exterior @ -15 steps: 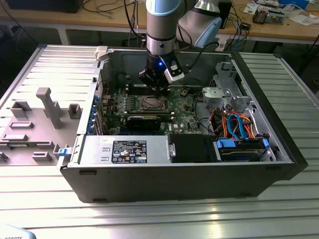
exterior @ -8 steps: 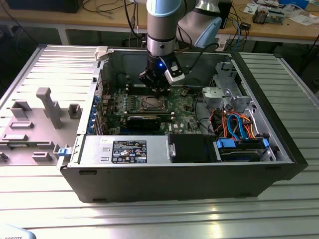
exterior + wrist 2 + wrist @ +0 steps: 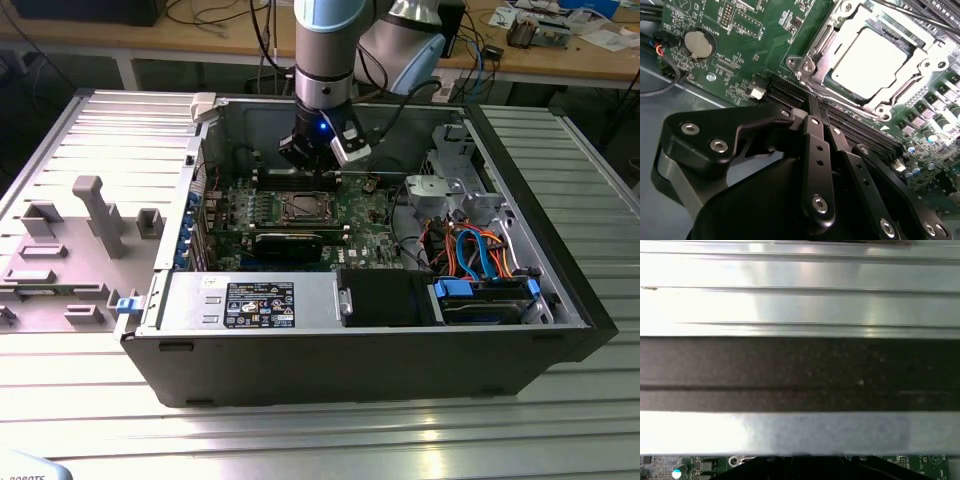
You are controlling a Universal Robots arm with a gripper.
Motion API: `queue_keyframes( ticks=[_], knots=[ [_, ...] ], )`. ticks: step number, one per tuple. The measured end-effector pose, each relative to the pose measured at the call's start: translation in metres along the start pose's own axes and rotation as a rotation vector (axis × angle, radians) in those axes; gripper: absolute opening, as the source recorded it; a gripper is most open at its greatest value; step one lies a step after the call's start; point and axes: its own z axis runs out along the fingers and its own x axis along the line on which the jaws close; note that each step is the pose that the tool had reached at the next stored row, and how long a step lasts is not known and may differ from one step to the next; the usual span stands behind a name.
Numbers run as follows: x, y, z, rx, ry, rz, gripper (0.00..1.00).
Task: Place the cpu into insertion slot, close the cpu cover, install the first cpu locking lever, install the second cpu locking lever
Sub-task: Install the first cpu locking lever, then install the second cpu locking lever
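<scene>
Here the black two-fingered gripper (image 3: pixel 822 117), its jaws pressed together and holding nothing, is hovering just beside the square silver-rimmed insertion slot (image 3: pixel 871 60). The dull grey flat cpu (image 3: pixel 869 62) is lying seated beyond the fingertips, the thin silvery cpu cover (image 3: pixel 815 50) framing it. Judging thus, the lever steps are in hand, demanding a precise hooking push.

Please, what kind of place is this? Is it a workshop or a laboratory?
Probably a robotics lab or test workshop. An open computer case lies on a ribbed metal table, a robot arm's gripper hangs over its green motherboard, and a wooden workbench with cables and parts stands behind.
</scene>
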Motion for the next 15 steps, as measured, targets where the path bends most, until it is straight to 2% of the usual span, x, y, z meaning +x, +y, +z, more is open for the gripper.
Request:
queue_keyframes(
  ticks=[3,4,5,7,9,15],
  knots=[
    [0.0,-0.0006,0.0,0.002,0.0001,0.0,0.11],
    [0.0001,-0.0027,-0.0002,0.0067,0.0003,0.0,0.11],
    [0.0001,-0.0048,-0.0003,0.0082,0.0003,0.0,0.11],
    [0.0001,-0.0112,-0.0009,0.0102,0.0003,0.0,0.11],
    [0.0002,-0.0145,-0.0012,0.0103,0.0002,0.0,0.11],
    [0.0002,-0.0148,-0.0013,0.0104,0.0002,0.0,0.11]
  ],
)
